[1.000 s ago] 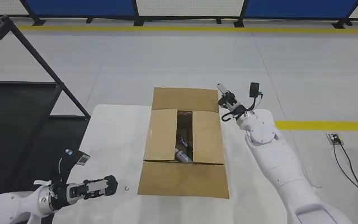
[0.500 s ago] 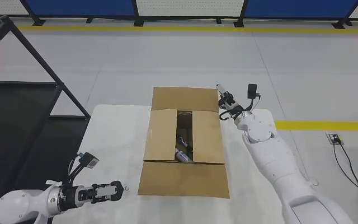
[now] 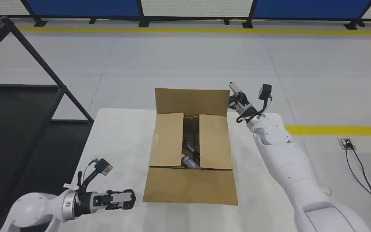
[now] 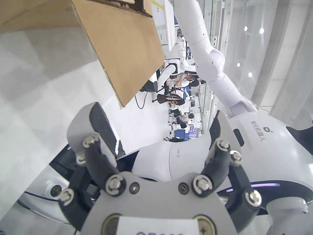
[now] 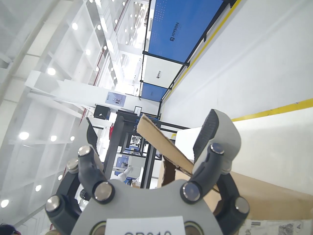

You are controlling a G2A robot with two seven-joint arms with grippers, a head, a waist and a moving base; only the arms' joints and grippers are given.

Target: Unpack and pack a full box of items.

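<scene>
A brown cardboard box (image 3: 190, 185) sits mid-table with its far and near flaps folded outward and its side flaps folded inward. Several packaged items (image 3: 189, 152) lie in the opening between the side flaps. My right gripper (image 3: 235, 95) is at the right corner of the far flap (image 3: 191, 101). It is open, and the flap's edge (image 5: 159, 143) runs between its fingers (image 5: 215, 128). My left gripper (image 3: 124, 199) hovers low over the table just left of the near flap, open and empty. In the left wrist view that flap (image 4: 117, 37) hangs ahead of the left gripper (image 4: 159, 128).
The white table (image 3: 116, 145) has free surface left of the box and a narrower strip on its right. A black metal frame (image 3: 35, 69) and dark floor area stand beyond the table's left edge.
My left gripper has slid right along the table's front toward the near flap's left corner. My right gripper shifted slightly right at the far flap, which now looks a little wider.
</scene>
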